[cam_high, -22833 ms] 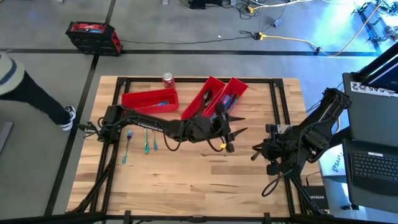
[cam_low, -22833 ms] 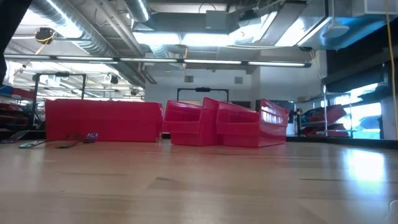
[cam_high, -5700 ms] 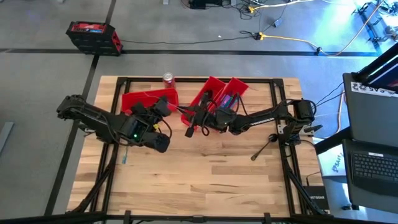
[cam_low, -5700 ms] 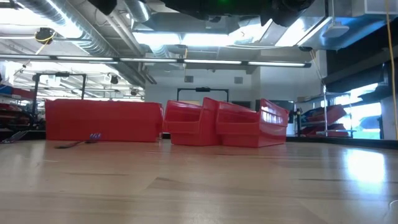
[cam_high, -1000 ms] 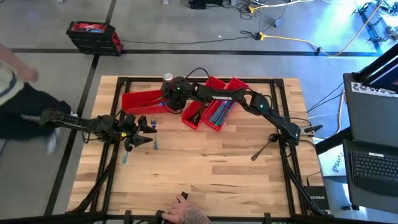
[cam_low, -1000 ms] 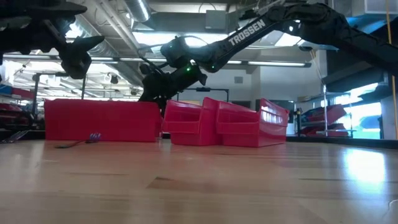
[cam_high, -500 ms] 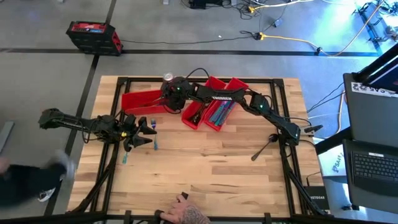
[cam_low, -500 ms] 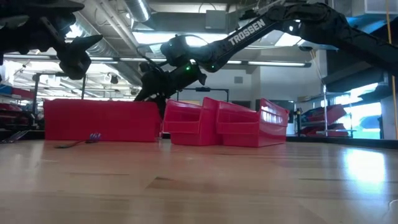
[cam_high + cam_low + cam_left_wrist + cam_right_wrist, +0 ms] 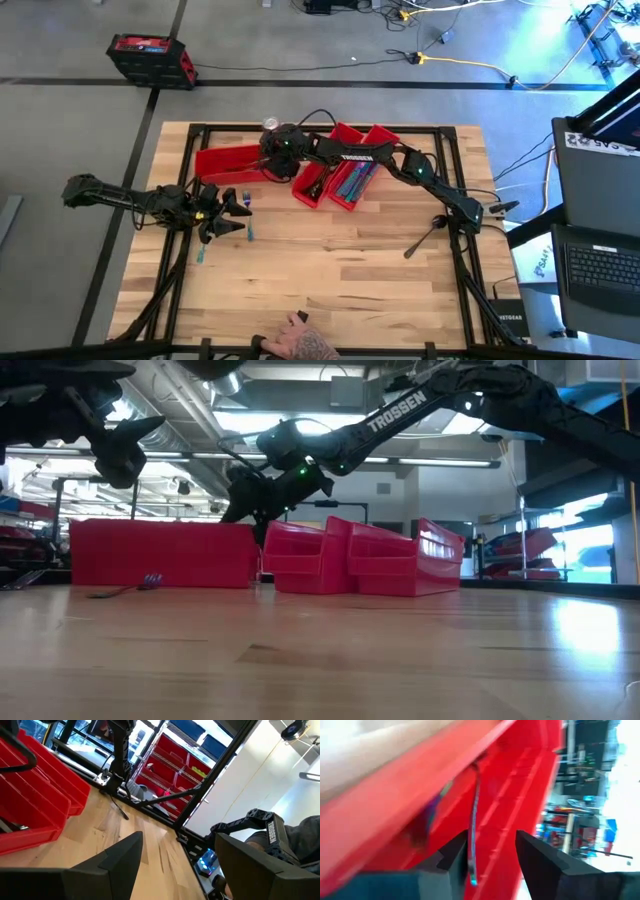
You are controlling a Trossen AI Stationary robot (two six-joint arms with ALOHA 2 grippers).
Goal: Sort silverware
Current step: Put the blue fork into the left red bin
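My right gripper [image 9: 263, 163] reaches across the table's far side and stands open over the right end of the left red bin [image 9: 232, 161], tilted down into it [image 9: 243, 512]. In the right wrist view a slender teal-tipped piece of silverware [image 9: 475, 830] stands inside the bin, in the gap [image 9: 492, 855] between the fingers. More silverware lies in the slanted bins [image 9: 350, 175]. Loose pieces [image 9: 249, 232] [image 9: 200, 255] lie flat on the wood near my left gripper [image 9: 242, 212], which hovers open and level above the table with nothing between its fingers [image 9: 180, 870]. My right gripper has the slender piece close beside one finger [image 9: 451, 857]. I cannot tell whether it touches the piece. The piece runs along the fingers, its teal tip [image 9: 472, 881] down near their bases, inside the red bin.
A red soda can [image 9: 268, 125] stands at the far edge behind the left bin. Two slanted red bins [image 9: 322, 172] lie side by side right of it. A person's hand [image 9: 297, 340] rests at the near edge. The wood on the near side is bare.
My right gripper has moved across to the left bin while its fingers spread apart in the low view. A person who walked past the table's left side has gone out of view.
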